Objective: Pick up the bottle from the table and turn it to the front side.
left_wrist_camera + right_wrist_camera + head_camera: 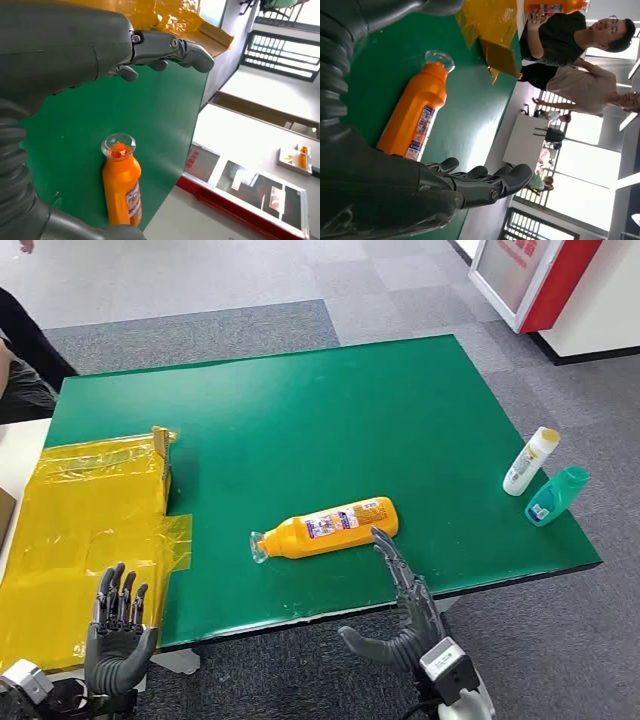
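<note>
Bottle (326,528) lies on its side near the bench's (317,420) near edge, long axis left-right, cap left; right hand (400,615) spread and empty just beside its base, nearer than left hand (117,635), fingers apart; wrist views agree.

My green surface (317,420) and what lies on it

An orange bottle (326,528) lies on its side near the front edge in front of me, its clear cap toward my left and its label facing up; in my left wrist view the same bottle (121,185) shows cap-first, and in my right wrist view its label (419,131) runs along the side. At the left end, crinkled yellow plastic sheeting (83,530) covers the surface, with a small yellow-wrapped box (161,452) standing at its inner edge. Far to my right, near the corner, a white bottle with a yellow cap (530,461) and a teal bottle (556,495) stand side by side, well apart from the orange one
</note>
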